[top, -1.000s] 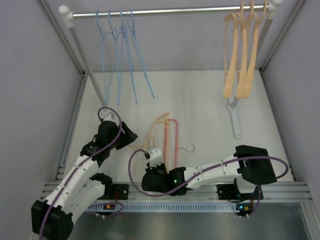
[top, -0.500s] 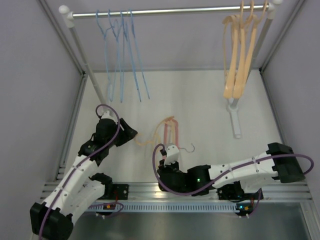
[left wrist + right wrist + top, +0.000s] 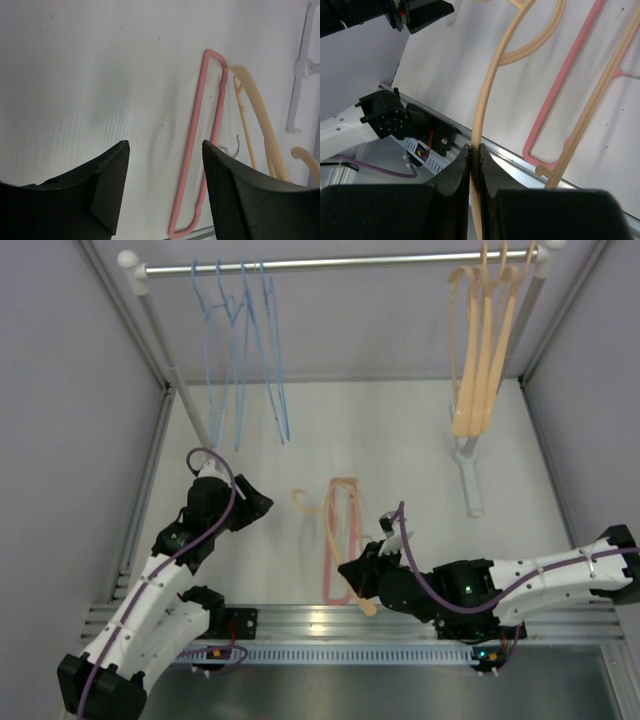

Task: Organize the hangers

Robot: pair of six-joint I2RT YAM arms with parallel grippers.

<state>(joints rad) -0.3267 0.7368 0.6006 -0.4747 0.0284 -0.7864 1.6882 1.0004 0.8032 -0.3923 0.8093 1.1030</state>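
Several thin light-blue hangers (image 3: 245, 350) hang at the left end of the silver rail (image 3: 340, 262), and several peach hangers (image 3: 480, 350) hang at its right end. A pink hanger (image 3: 340, 540) with a metal hook (image 3: 235, 147) lies flat on the white table. My right gripper (image 3: 360, 585) is shut on the ribbed bar of another peach hanger (image 3: 490, 75), which crosses over the pink hanger (image 3: 560, 85). My left gripper (image 3: 165, 145) is open and holds nothing, hovering left of the pink hanger (image 3: 197, 125).
A white rail post stands on its foot (image 3: 470, 485) on the table at the right. An aluminium frame (image 3: 330, 620) runs along the near edge by the arm bases. Grey walls close in both sides.
My right arm has swung right, pulling the gripped peach hanger with it across the pink one. The hanging blue and peach hangers have swung back toward vertical. The left arm barely moved.
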